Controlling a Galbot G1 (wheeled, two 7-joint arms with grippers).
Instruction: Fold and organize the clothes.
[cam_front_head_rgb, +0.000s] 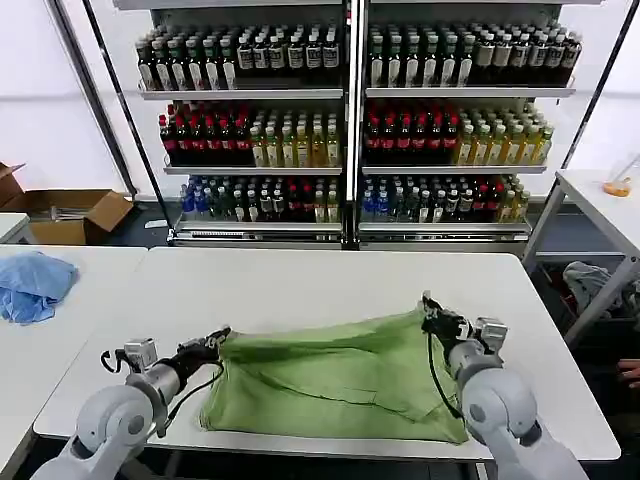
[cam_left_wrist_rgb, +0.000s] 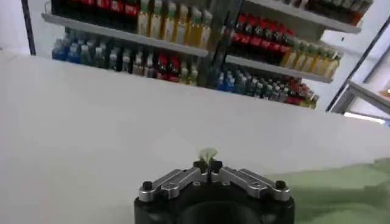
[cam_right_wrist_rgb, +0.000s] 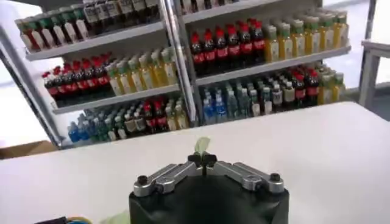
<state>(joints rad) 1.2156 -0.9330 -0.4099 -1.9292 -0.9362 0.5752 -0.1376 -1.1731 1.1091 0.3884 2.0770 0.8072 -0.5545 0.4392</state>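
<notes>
- Two grippers engaged, and we see both clamped on the polo shirt (cam_front_head_rgb: 335, 385).
- Left gripper (cam_front_head_rgb: 216, 340): at the shirt's left corner near the table's (cam_front_head_rgb: 300, 280) front-left; in the left wrist view its fingers (cam_left_wrist_rgb: 201, 165) are closed with a small green tuft of cloth pinched between the tips.
- Right gripper (cam_front_head_rgb: 432, 318): at the shirt's far right corner; right wrist view shows the jaws closed on a green scrap too.
- Shirt lies spread and rumpled on the white table between the two arms, toward the front edge.
- We also see a light blue cloth (cam_front_head_rgb: 32, 283) on the neighbouring table to the left, well apart, and bottle shelves (cam_front_head_rgb: 350, 120) behind.
</notes>
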